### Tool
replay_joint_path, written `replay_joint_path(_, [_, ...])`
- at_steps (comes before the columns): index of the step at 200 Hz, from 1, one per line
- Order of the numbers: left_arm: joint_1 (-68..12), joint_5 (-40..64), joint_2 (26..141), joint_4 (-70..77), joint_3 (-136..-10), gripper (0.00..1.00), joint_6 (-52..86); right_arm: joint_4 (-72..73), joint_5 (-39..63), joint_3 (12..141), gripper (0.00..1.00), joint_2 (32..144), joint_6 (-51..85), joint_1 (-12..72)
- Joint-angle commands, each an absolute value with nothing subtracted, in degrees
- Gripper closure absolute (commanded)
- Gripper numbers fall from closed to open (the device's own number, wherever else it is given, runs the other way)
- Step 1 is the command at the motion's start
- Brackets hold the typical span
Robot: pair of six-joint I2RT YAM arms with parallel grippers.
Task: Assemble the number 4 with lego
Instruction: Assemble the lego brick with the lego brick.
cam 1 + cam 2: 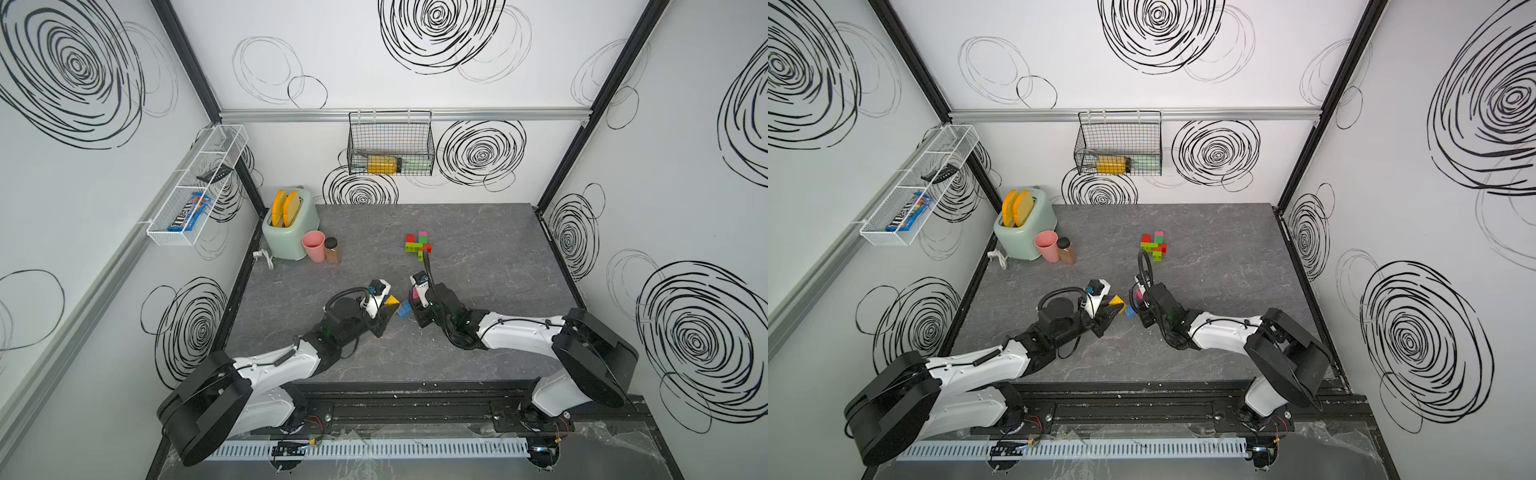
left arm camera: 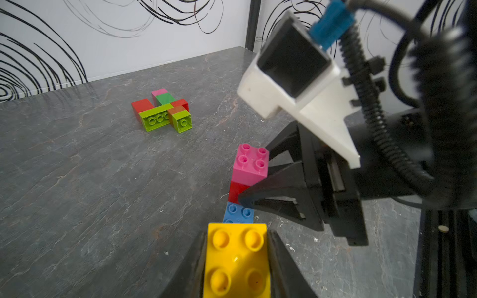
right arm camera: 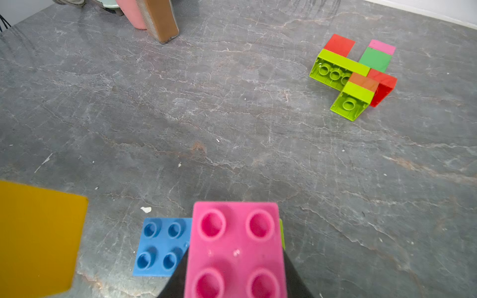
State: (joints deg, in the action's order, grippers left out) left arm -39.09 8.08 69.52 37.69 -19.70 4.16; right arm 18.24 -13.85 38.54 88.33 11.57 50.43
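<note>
You're working on a grey, marble-veined table [image 1: 498, 266], boxed in on three sides by white walls scrawled with black swirls. On the back wall hangs one black wire basket [image 1: 390, 143]; on the left wall, one white wire shelf [image 1: 195, 187]. At the table's back left corner stand one mint toaster [image 1: 291, 237] with two slices in its slots, one pink cup [image 1: 313, 246] and one brown jar [image 1: 332, 250], all close together.

Now count the lego. Toward the back of the table, a little right of middle, a joined cluster [image 1: 419, 245] of seven bricks lies on its side (hollow undersides facing the arms). It has two red, two lime (one long, one square), one green, one pink and one orange. Well apart from it, near the front middle, are five more, one of them a lime brick that barely shows.

Your left gripper [image 2: 237, 232] is clamped on one yellow brick [image 2: 237, 260], a finger on each side. Your right gripper [image 3: 235, 263] is closed around one pink brick [image 3: 235, 245] with one red brick [image 2: 236, 191] plugged beneath it. Between the two grippers, one blue brick [image 1: 404, 309] lies flat on the table, studs up. Whether the pink-and-red pair rests on the table or hangs above it, you cannot tell from these views.
</note>
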Motion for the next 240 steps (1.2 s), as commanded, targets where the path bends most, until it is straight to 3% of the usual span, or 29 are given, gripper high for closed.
replay_joint_path(1, [-37.9,11.6,71.1,42.7,-21.5,1.00,2.6,9.8,-14.5,38.5,1.00,92.1,10.5,51.3])
replay_joint_path(240, [-31.6,20.9,81.9,38.4,-28.1,1.00,-5.5,7.8,-13.3,38.6,1.00,95.7,11.3,52.5])
